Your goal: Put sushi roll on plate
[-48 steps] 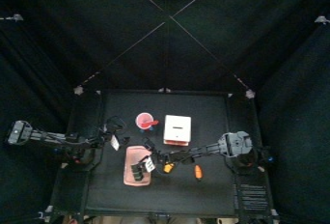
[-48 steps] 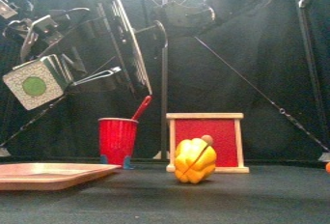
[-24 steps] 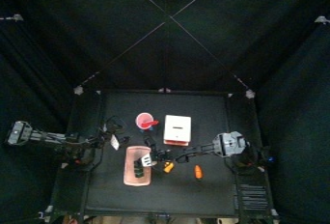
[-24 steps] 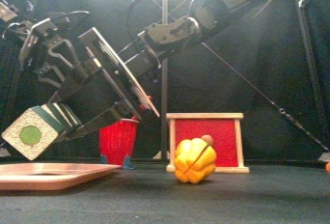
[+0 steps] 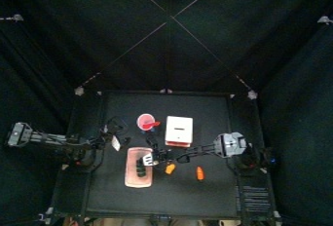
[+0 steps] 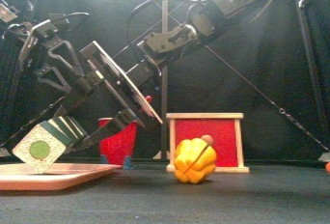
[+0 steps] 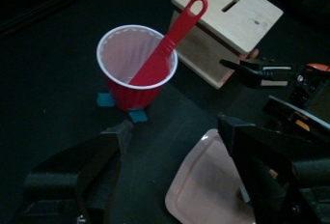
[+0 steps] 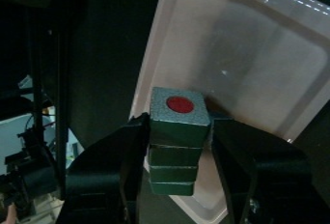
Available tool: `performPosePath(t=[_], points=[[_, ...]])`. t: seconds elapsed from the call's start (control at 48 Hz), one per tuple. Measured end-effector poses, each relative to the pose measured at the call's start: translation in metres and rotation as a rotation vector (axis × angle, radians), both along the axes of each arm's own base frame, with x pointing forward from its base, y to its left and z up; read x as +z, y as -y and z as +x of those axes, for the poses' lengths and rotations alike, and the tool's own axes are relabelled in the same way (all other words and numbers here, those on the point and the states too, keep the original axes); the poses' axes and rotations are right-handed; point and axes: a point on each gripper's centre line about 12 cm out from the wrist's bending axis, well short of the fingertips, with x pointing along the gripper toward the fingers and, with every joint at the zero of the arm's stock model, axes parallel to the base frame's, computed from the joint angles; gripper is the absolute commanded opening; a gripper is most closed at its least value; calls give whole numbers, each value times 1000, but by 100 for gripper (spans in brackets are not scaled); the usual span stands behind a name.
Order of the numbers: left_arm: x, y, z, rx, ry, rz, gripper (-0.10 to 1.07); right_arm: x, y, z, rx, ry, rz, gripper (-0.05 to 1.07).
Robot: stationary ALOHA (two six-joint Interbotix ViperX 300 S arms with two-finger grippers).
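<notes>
From above, the right tool (image 5: 152, 160) has reached across from the right and now sits over the plate (image 5: 134, 174), nearer its far end than half a second ago; the roll itself is too small here to make out. The left tool (image 5: 112, 140) rests just beyond the plate's far end, near the cup (image 5: 146, 124), and its jaws are open, as the left wrist view shows. From the front, the roll (image 6: 41, 150) has come down steadily over the last second, from well above the table to just over the plate (image 6: 58, 174), not yet touching it. In the left wrist view the cup (image 7: 137, 67) with its spoon (image 7: 171, 41) and the box (image 7: 233, 20) lie ahead of that idle tool, the plate (image 7: 206, 182) close beside it. The right wrist view shows the right tool (image 8: 178, 155) grasping the roll (image 8: 180, 131) between its jaws, with the plate (image 8: 245, 44) directly beneath. The carry looks nearly done; what remains is likely a short drop and release.
</notes>
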Motion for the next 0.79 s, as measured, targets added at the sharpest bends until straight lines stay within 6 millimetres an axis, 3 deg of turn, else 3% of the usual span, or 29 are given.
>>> performPosePath(t=[0.458,0.792], points=[[-2,0,0,2,-5,-1,102,-9,3,-9,8,-112,-36,100],[-2,-1,-1,4,-5,-1,102,-5,2,-6,27,-109,-65,101]])
